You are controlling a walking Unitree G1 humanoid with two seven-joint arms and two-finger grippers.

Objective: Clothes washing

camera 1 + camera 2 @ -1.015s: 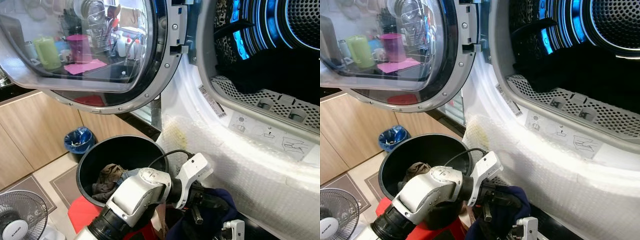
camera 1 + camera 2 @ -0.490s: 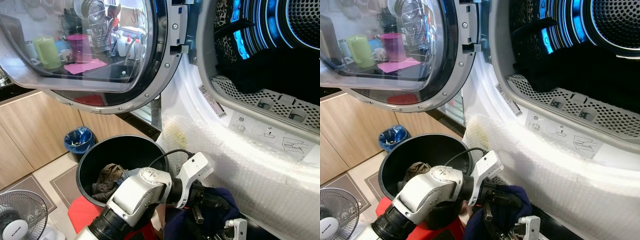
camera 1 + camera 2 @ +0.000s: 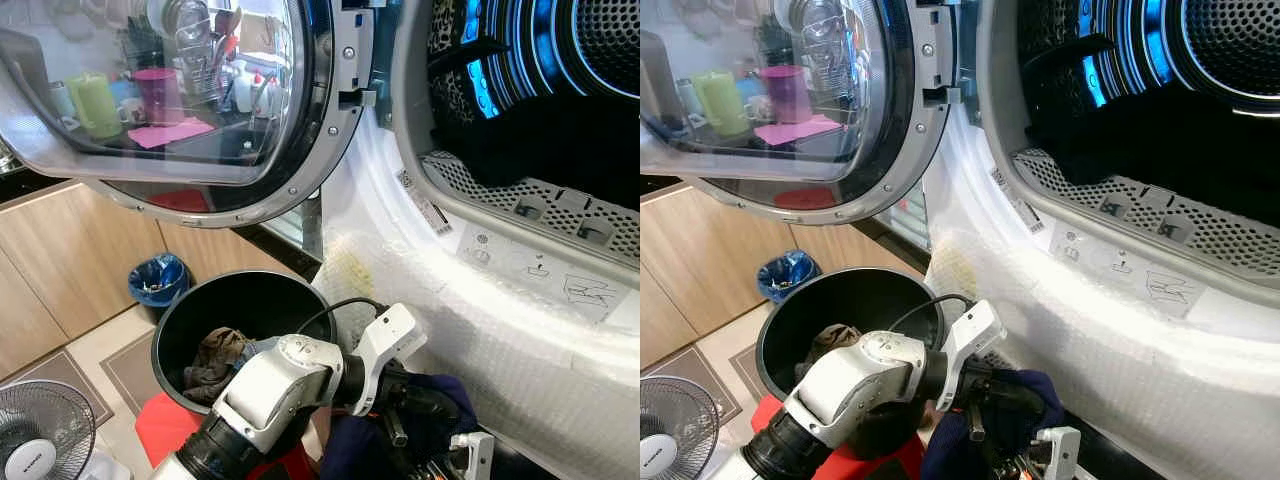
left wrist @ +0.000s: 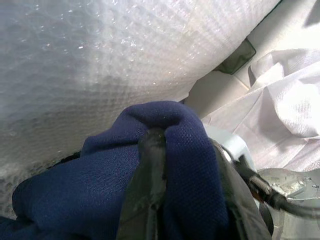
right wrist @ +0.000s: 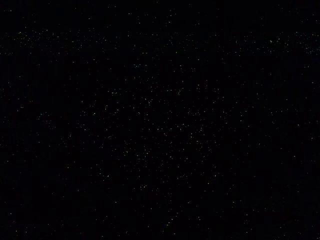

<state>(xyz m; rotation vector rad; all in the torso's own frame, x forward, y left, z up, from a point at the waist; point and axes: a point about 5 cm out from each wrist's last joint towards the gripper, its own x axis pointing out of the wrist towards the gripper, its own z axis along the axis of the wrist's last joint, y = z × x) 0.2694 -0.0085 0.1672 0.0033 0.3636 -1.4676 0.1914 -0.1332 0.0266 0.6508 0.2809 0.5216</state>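
Note:
My left gripper [image 3: 418, 408] hangs low in front of the washing machine, shut on a navy blue garment [image 3: 355, 445]. In the left wrist view the navy garment [image 4: 100, 185] wraps over one black finger [image 4: 150, 180], close to the bubble-wrapped machine front [image 4: 100, 60]. A white part of my right gripper [image 3: 468, 452] sits just beside the garment at the bottom edge. The open drum [image 3: 560, 60] holds dark clothes [image 3: 540, 140]. A black bucket [image 3: 172, 330] to the left of the left arm holds a brownish cloth [image 3: 215, 358].
The round glass door [image 3: 180, 100] swings open to the left, above the bucket. A red stool [image 3: 162, 420] carries the bucket. A small bin with a blue liner [image 3: 157, 280] and a floor fan [image 3: 40, 435] stand on the floor by the wooden cabinets [image 3: 70, 260].
The navy garment has sagged a little lower and to the left around the left gripper. The arms have barely moved.

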